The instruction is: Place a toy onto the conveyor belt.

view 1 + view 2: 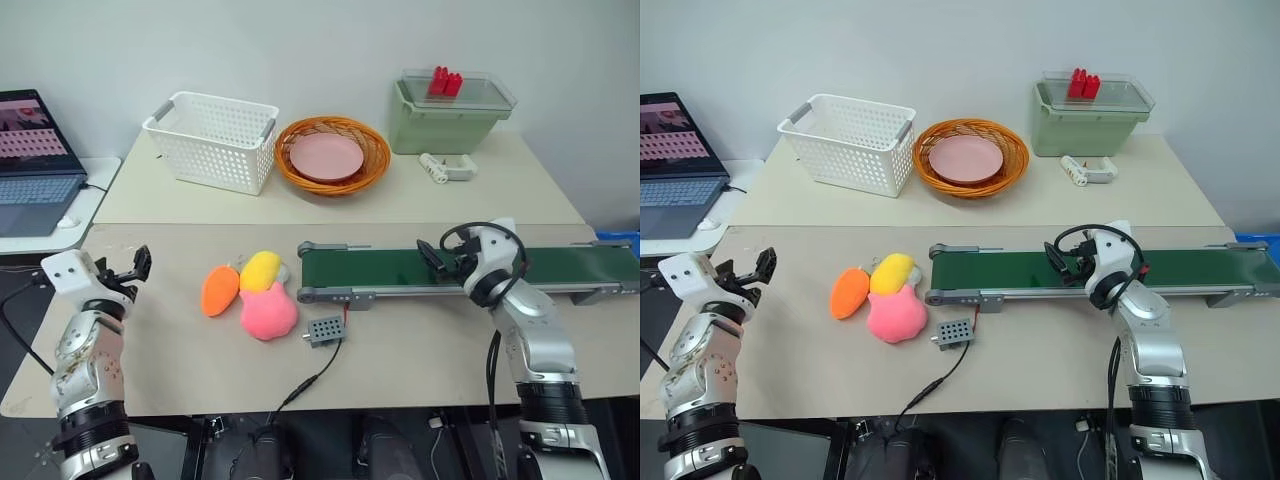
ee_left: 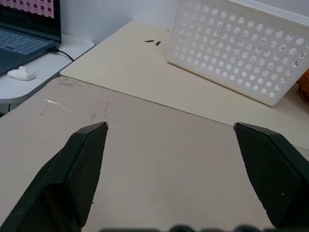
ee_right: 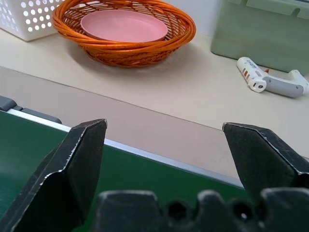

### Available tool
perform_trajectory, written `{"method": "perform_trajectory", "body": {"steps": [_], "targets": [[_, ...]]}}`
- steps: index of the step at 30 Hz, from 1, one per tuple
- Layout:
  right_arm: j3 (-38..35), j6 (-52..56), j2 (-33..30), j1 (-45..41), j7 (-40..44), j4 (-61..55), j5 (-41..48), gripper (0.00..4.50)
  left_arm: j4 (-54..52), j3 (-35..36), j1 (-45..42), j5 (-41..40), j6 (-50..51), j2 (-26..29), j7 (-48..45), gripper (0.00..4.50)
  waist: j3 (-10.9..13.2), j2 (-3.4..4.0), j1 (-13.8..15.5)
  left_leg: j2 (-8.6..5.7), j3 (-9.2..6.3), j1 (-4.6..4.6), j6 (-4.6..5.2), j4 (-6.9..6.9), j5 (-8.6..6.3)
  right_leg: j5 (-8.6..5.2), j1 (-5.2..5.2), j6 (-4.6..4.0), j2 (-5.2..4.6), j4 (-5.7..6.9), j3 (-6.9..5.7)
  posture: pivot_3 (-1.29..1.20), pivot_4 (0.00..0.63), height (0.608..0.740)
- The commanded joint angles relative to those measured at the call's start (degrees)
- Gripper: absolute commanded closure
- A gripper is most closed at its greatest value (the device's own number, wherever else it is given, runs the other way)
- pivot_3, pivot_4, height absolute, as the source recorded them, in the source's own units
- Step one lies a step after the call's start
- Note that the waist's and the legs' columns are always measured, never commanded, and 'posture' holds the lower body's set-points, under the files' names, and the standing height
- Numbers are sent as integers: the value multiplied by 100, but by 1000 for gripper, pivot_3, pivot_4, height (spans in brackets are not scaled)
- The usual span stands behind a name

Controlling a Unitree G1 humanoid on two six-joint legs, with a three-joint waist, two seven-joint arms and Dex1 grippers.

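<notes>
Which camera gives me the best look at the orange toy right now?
The left eye view: the orange toy lies whole and unobstructed beside the yellow plush. The right eye view shows it equally whole.

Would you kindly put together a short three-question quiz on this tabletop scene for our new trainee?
1. True or false: the orange toy already lies on the conveyor belt.
2. Which plush touches the toy on the side towards the belt? A) the yellow plush B) a blue plush C) a striped plush
3. Fill in: the pink plate sits inside the ______.

Key:
1. False. It lies on the table, off the belt's left end, and both the left gripper and the right gripper have their fingers open and empty.
2. A
3. orange wicker basket
</notes>
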Motion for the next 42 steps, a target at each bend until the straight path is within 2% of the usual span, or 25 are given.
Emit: {"method": "perform_trajectory", "body": {"steps": [1, 6, 10, 14, 17, 25, 32, 35, 40, 42], "targets": [[-44, -156, -62, -66, 27, -110, -23, 0, -237, -68, -89, -33, -77, 77, -36, 39, 0, 0, 0, 0, 0, 0, 0, 0, 0, 0, 0, 0, 0, 0, 0, 0, 150, 740], [192, -138, -374, -55, 380, -22, -197, 0, -213, -200, -101, -98, -33, 20, -51, 39, 0, 0, 3, 0, 0, 0, 0, 0, 0, 0, 0, 0, 0, -1, 0, 0, 150, 740], [493, -29, -694, -191, 1478, -529, 255, 0, -200, -261, -93, -119, -15, 11, -42, 39, 0, 0, 1, 0, -1, -1, 2, -1, -1, 0, -2, 0, 0, -3, 0, 0, 150, 740], [1274, 440, -1523, 248, 3625, -1856, 1236, 0, -207, -318, -108, -150, -3, -16, -55, 39, 1, 1, 5, 4, -3, 0, 4, -3, -2, 0, -2, 0, 2, -2, -2, 0, 150, 740], [1538, 724, -1859, 271, 4332, -2322, 1710, 0, -218, -397, -110, -134, -10, -26, -79, 39, 0, -1, 29, 3, -11, -1, 11, -2, -6, 0, 3, 1, 0, -7, -10, 0, 150, 740], [1846, 771, -1745, 24, 4433, -2206, 1591, 0, -500, -557, 109, -15, -58, 14, -101, 39, 0, -2, 101, -8, -5, 1, 33, 9, -21, 1, 8, 2, -27, -8, -10, 0, 150, 740], [1912, 713, -1680, 19, 4428, -2121, 1515, 0, -1011, -942, 604, 335, -67, 361, -483, 39, 0, -2, 141, -6, -3, -9, 24, 7, -17, 3, -5, -1, -25, -5, -17, 0, 150, 740], [1917, 718, -1664, 30, 4425, -2118, 1489, 0, -1434, -1387, 1181, 970, -410, 795, -856, 39, 0, -1, 139, -6, -3, -8, 23, 7, -18, 2, -7, -2, -26, -6, -16, 0, 150, 740], [1729, 820, -1665, 168, 4277, -2136, 1551, 0, -2415, -1446, 2489, 1638, -997, 1269, -1181, 39, 0, -1, 117, -2, -1, -12, 18, 3, -29, -5, -21, -11, -28, -7, -9, 0, 150, 740], [1706, 809, -1666, 221, 4237, -2132, 1539, 0, -2666, -1501, 2854, 1934, -1235, 1291, -1138, 39, 2, 4, 135, 2, -3, -8, 1, -2, -37, -10, -20, -20, -28, -6, -13, 0, 150, 740]]}}
